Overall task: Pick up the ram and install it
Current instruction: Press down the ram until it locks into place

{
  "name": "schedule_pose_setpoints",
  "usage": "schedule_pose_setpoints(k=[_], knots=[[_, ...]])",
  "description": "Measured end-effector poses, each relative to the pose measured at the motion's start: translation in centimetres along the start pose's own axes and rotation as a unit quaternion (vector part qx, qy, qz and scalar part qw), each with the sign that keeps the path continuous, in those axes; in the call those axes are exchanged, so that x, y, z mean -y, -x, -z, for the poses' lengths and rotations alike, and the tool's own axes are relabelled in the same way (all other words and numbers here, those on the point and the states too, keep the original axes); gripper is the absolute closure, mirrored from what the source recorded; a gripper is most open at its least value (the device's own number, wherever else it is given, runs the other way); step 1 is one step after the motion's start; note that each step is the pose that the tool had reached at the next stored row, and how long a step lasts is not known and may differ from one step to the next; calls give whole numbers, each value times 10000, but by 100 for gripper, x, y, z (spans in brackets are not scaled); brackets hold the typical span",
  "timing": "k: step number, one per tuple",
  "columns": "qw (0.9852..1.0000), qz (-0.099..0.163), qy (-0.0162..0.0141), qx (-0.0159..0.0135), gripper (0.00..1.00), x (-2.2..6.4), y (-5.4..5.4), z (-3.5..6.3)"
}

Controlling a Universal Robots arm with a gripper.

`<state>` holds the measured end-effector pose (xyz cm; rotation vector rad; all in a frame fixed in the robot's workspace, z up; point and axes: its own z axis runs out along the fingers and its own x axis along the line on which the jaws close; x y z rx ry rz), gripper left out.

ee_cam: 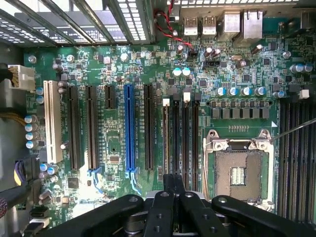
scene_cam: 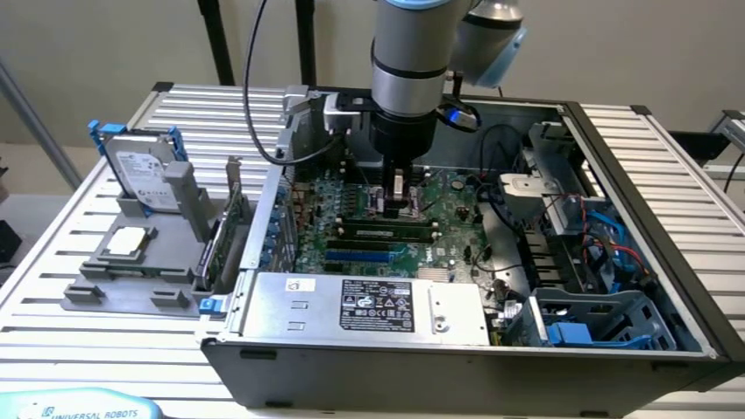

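Ram (scene_cam: 390, 232) sits in its slot on the motherboard (scene_cam: 349, 196), we think. Our closed pincer (scene_cam: 399, 208) hangs right above; pushing unevenly could leave one end unlatched.

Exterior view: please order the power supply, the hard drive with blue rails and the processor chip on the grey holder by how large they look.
1. power supply
2. hard drive
3. processor chip

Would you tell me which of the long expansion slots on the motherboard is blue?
The blue slot stands in the middle of the row of long slots, with black slots on both sides and one white slot at the row's end.
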<state>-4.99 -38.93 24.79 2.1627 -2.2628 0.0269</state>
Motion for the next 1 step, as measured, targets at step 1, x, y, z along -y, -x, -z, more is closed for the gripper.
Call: schedule_pose_setpoints(k=[1], knots=[[10000,0,0,0,89,0,0,0]])
